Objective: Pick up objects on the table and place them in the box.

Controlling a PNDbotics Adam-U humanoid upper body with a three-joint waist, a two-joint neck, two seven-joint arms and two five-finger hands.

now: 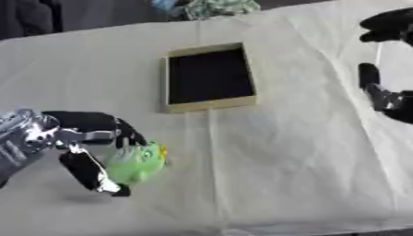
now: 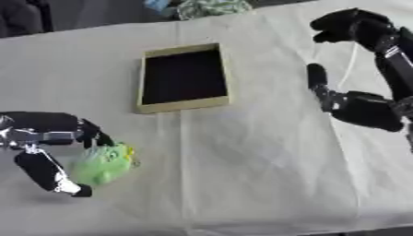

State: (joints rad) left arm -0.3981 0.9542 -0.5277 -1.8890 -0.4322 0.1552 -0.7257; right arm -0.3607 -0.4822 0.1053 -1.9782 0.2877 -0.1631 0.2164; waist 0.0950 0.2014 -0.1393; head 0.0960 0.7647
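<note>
A green plush toy [image 1: 135,163] with a bit of yellow on top lies on the white cloth at the lower left. My left hand [image 1: 95,152] is curled round it, fingers behind it and thumb in front. The box [image 1: 209,77], shallow with tan walls and a dark inside, stands up the table to the right of the toy, nothing visible in it. My right hand [image 2: 355,103] hovers at the right side, well away from the box, with its fingers arched wide apart and nothing between them.
The white cloth [image 1: 298,152] is creased and covers the whole table; its front edge runs along the bottom of the view. A bundle of green and blue fabric [image 1: 211,6] lies beyond the far edge.
</note>
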